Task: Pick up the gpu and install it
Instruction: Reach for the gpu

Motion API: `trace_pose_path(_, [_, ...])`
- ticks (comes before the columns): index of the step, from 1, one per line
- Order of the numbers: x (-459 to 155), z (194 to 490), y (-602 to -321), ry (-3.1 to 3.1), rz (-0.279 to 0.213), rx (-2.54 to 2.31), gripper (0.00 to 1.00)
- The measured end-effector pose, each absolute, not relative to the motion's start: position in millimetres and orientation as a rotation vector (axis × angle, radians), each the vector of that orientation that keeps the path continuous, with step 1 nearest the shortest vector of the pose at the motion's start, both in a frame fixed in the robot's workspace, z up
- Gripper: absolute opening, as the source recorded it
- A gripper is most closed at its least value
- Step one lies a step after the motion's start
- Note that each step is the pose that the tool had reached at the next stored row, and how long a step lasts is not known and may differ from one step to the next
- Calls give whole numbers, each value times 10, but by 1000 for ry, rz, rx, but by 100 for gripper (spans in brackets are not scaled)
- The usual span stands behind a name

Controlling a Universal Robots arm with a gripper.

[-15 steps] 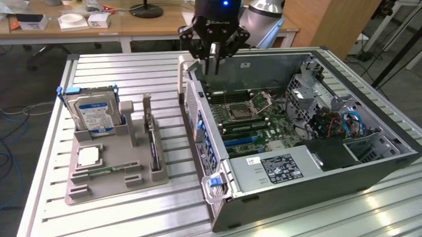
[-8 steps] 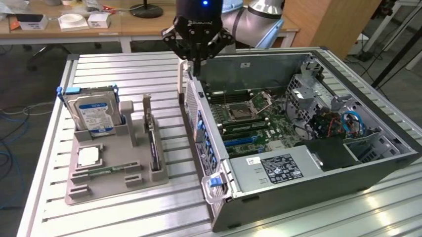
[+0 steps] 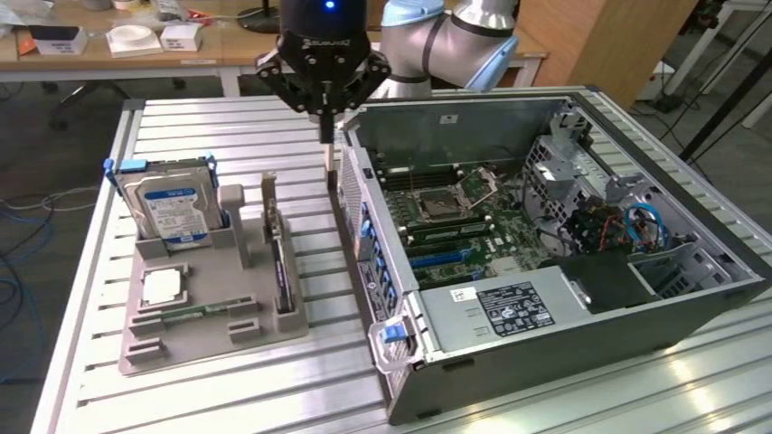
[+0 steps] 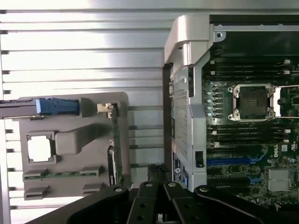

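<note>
The gpu [image 3: 281, 262] stands on edge in a slot of the grey tray [image 3: 205, 348], its silver bracket end toward the far side. In the wrist view the gpu [image 4: 115, 149] shows as a thin green-edged strip on the tray [image 4: 70, 142]. My gripper [image 3: 325, 145] hangs above the gap between the tray and the open computer case [image 3: 543, 298], to the right of the gpu and apart from it. Its fingers are shut together with nothing between them. From the wrist camera, the gripper [image 4: 159, 176] is over the gap beside the case.
A silver hard drive [image 3: 173, 208] in a blue carrier stands at the tray's far end, with a processor [image 3: 161, 287] and a memory stick [image 3: 193, 312] lying nearer. The motherboard [image 3: 465, 221] with blue slots [image 3: 440, 258] lies inside the case. Slatted metal table [image 3: 241, 398].
</note>
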State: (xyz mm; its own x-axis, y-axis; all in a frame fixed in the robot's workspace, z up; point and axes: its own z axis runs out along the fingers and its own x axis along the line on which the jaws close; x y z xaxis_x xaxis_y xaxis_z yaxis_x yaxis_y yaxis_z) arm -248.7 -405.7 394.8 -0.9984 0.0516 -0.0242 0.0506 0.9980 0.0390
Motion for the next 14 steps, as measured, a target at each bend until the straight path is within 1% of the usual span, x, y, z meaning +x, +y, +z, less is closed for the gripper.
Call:
trace_pose_path(9, [-2891,3948,-4081,3115,59,79,11])
trace_pose_path(14, [-2976,3948,-4084,3114,59,79,11])
